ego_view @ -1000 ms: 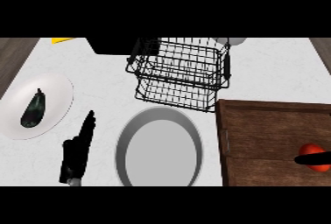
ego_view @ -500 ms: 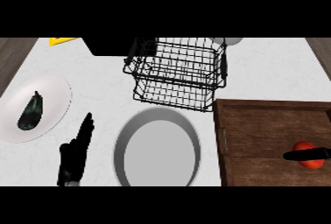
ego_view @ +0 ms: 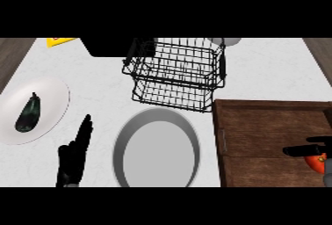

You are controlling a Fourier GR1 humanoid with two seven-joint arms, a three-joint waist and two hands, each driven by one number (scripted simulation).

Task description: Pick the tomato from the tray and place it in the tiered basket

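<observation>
The red tomato (ego_view: 319, 163) lies at the right edge of the brown wooden tray (ego_view: 272, 132), partly hidden by my right hand. My right hand (ego_view: 310, 150) enters from the right; its dark fingers lie over the tomato's top, and the rest of the hand is out of view. The black wire tiered basket (ego_view: 176, 72) stands at the back centre, holding nothing. My left hand (ego_view: 73, 157) rests open at the lower left, fingers straight and pointing away.
A grey round plate (ego_view: 156, 149) sits between my left hand and the tray. A white plate (ego_view: 55, 99) with a dark eggplant (ego_view: 28, 112) lies at the left. A black box (ego_view: 107, 46) and a yellow object (ego_view: 60, 41) stand at the back.
The view has shifted, so everything sits further left. My right hand stays over the tomato at the tray's right edge. The left hand keeps its pose.
</observation>
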